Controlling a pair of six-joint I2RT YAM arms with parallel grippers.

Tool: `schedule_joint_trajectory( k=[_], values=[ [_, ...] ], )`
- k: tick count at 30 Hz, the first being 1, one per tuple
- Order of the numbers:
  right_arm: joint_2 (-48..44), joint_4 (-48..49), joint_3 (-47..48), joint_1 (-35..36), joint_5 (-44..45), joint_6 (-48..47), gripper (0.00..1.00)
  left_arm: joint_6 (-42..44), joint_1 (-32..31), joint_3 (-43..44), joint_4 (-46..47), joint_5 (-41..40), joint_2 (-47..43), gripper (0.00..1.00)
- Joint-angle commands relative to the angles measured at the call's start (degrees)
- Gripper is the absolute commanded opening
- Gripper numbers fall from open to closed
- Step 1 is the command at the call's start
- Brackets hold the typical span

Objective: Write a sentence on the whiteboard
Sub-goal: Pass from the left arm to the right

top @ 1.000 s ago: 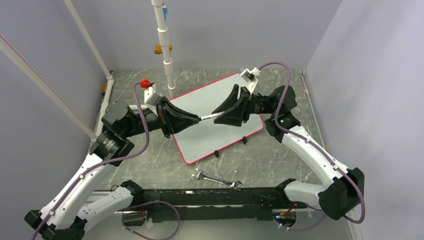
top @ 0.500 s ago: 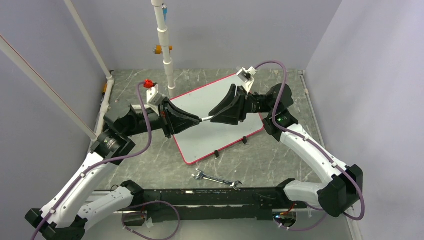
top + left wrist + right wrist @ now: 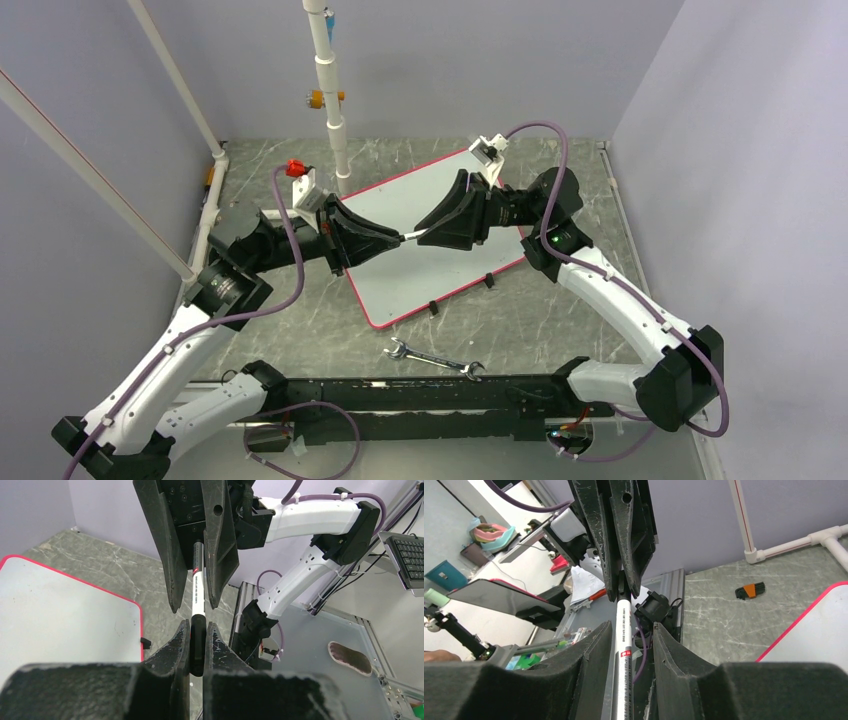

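A marker is held in the air above the whiteboard, its long axis running straight from one gripper to the other, roughly level. The left gripper is clamped tight on the black cap, with no gap showing beside it in the left wrist view. The white barrel is bracketed by the right gripper. A wide gap is seen on one side of the barrel in its own wrist view, so that gripper has not closed on it yet. The two sets of fingertips lie just apart, nose to nose.

The whiteboard is lying flat on the table, directly under the marker, turned at an angle to the arms. No lettering is made out on it from above (so the writing is judged not yet begun). The step in hand is judged to be passing the marker to the right gripper. For that, the barrel must be gripped hard by the right gripper before the left one opens, since opening too soon could drop it.

A wrench lies on the table near the arm bases, well clear of the whiteboard. A white upright pipe stands behind its far corner, out of the way.
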Motion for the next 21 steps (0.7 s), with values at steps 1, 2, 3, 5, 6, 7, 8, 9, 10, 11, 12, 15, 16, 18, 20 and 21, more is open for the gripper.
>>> schedule_joint_trajectory(
  k=[1, 2, 3, 5, 6, 7, 8, 9, 10, 11, 12, 15, 16, 18, 20, 21],
  values=[
    [-0.52, 2.36, 2.46, 0.4, 1.06, -1.68, 0.38, -0.07, 0.19, -0.64, 2.21, 0.39, -0.32, 0.0],
    [-0.44, 2.61, 2.44, 0.42, 1.03, -1.48, 0.38, -0.06, 0.18, -0.78, 2.23, 0.43, -0.29, 0.0],
    [-0.39, 2.87, 2.38, 0.38, 1.0, -1.28, 0.37, -0.13, 0.12, -0.9, 2.33, 0.56, -0.28, 0.0],
    [-0.22, 3.76, 2.28, 0.43, 0.83, -0.54, 0.37, -0.11, 0.15, -1.05, 2.39, 0.66, -0.11, 0.0],
    [-0.19, 4.24, 2.24, 0.38, 0.75, -0.22, 0.37, -0.07, 0.15, -1.13, 2.36, 0.54, -0.1, 0.0],
    [-0.19, 4.55, 2.25, 0.42, 0.65, -0.02, 0.37, 0.01, 0.12, -1.14, 2.32, 0.56, -0.1, 0.0],
    [-0.17, 4.62, 2.3, 0.5, 0.6, 0.05, 0.37, 0.1, 0.15, -1.14, 2.33, 0.46, -0.1, 0.0],
    [-0.16, 4.59, 2.34, 0.55, 0.59, 0.07, 0.36, 0.11, 0.14, -1.18, 2.31, 0.27, -0.15, 0.0],
    [-0.07, 4.36, 2.43, 0.62, 0.54, -0.1, 0.36, 0.11, 0.18, -1.23, 2.34, 0.28, -0.08, 0.0],
    [0.0, 4.01, 2.51, 0.72, 0.61, -0.27, 0.36, 0.19, 0.15, -1.2, 2.42, 0.27, -0.02, 0.0],
    [-0.02, 3.75, 2.52, 0.84, 0.62, -0.44, 0.36, 0.16, 0.15, -1.24, 2.42, 0.3, 0.05, 0.0],
    [0.14, 3.32, 2.53, 1.08, 0.74, -0.73, 0.35, 0.19, 0.19, -1.22, 2.6, 0.29, 0.42, 0.0],
    [0.13, 3.44, 2.46, 1.11, 0.79, -0.69, 0.35, 0.2, 0.11, -1.26, 2.7, 0.21, 0.57, 0.0],
    [0.19, 3.57, 2.44, 1.29, 0.64, -0.65, 0.35, 0.35, 0.18, -1.4, 2.64, 0.04, 0.81, 0.0],
    [0.11, 3.45, 2.44, 1.34, 0.63, -0.71, 0.34, 0.69, 0.22, -1.35, 2.39, -0.31, 0.94, 0.0],
    [0.01, 3.41, 2.44, 1.25, 0.64, -0.77, 0.34, 0.83, 0.2, -1.32, 2.26, -0.44, 0.95, 0.0]
  ],
)
